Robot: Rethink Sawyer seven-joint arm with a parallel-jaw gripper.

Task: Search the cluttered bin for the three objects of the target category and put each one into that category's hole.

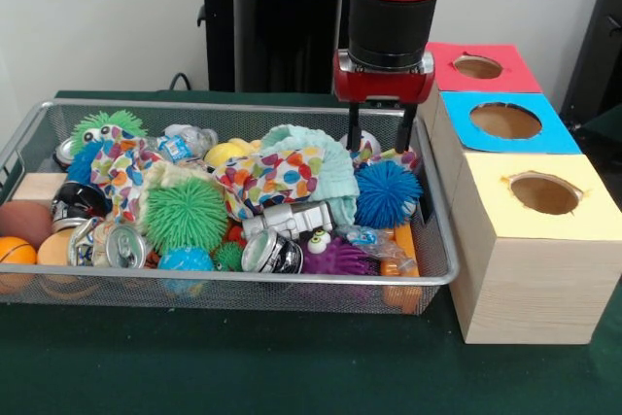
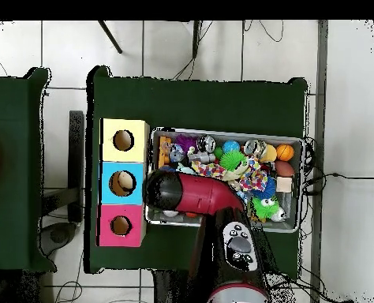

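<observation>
The bin sits left of the three boxes and is full of toys. The gripper hangs over its far right corner, fingers spread apart, holding nothing. The search looks under way; a pale object shows in the blue box's hole.

Soft, even indoor light fills the front view, seemingly from above. The silver wire-mesh bin catches pale highlights along its rounded rim, and the shiny metal cans inside it show small glints. The three wooden boxes with coloured tops cast only a faint shadow onto the dark green desk. In the overhead view the white tiled floor looks bright and washed out, while the desk reads very dark.
</observation>
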